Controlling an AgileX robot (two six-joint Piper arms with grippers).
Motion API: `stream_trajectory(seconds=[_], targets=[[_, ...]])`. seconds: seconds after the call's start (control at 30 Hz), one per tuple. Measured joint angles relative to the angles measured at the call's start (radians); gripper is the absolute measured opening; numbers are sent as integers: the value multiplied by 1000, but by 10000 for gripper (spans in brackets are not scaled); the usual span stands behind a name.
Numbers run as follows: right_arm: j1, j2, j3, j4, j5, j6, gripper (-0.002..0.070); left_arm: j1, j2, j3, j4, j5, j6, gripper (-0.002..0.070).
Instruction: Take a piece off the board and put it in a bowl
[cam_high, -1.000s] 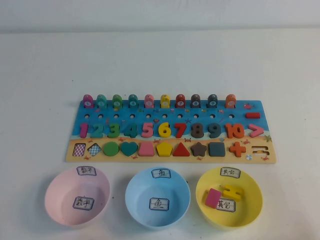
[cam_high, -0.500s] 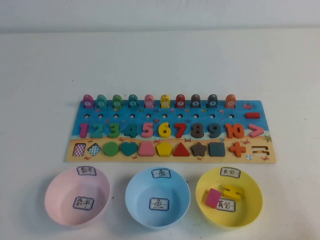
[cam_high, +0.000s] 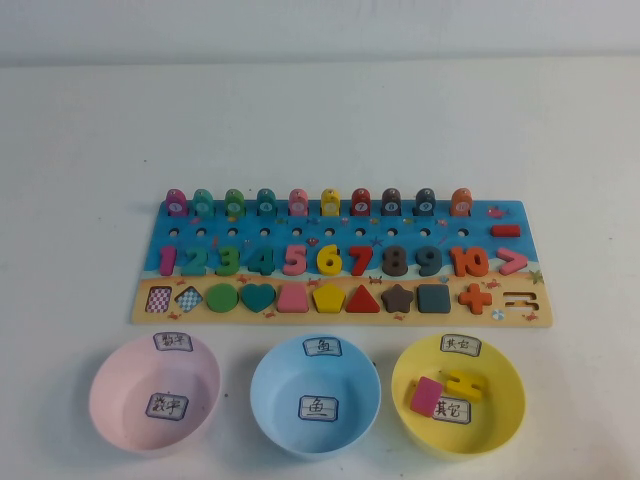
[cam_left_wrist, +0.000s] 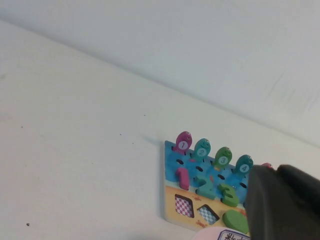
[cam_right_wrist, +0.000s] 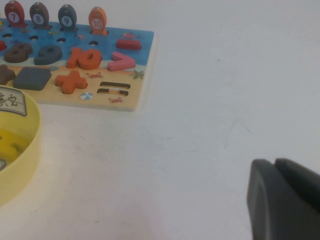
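Item: the piece (cam_high: 176, 202), a small magenta block with rounded top and pale round mark. Location: standing upright at the left end of the back row of pegs on the board (cam_high: 340, 312), first of ten. Also seen in the left wrist view (cam_left_wrist: 183, 142).

Item: the board, long axis running left to right across the worktop (cam_high: 320, 120); numbers in the middle row, shapes along the tan front strip.

Item: light blue bowl (cam_high: 316, 395), middle of three in front of the board, holding no pieces. Pink bowl (cam_high: 153, 392) to its left; yellow bowl (cam_high: 458, 395) to its right, holding a pink square block (cam_high: 427, 397) and a yellow piece (cam_high: 463, 384).

Item: left hand (cam_left_wrist: 282, 202), closed, holding nothing, off the board's near-left corner and out of the high view. The piece lies ahead of it, towards the far side of the board.

Item: right hand (cam_right_wrist: 282, 197), off the board's right end above bare worktop; fingers together as far as visible, nothing held.

Judgement: the left arm is the nearer to the piece; the lift is not yet begun.
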Motion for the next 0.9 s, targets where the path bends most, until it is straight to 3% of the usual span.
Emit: stream_trajectory(seconds=[0.23, 0.43, 0.9], targets=[[0, 0, 0, 0, 0, 0, -17, 0, 51, -83, -29, 74, -41, -5], [0, 0, 0, 0, 0, 0, -17, 0, 330, -298, -14, 235, -27, -5], [0, 0, 0, 0, 0, 0, -17, 0, 1050, -891, 175, 648, 127, -5]])
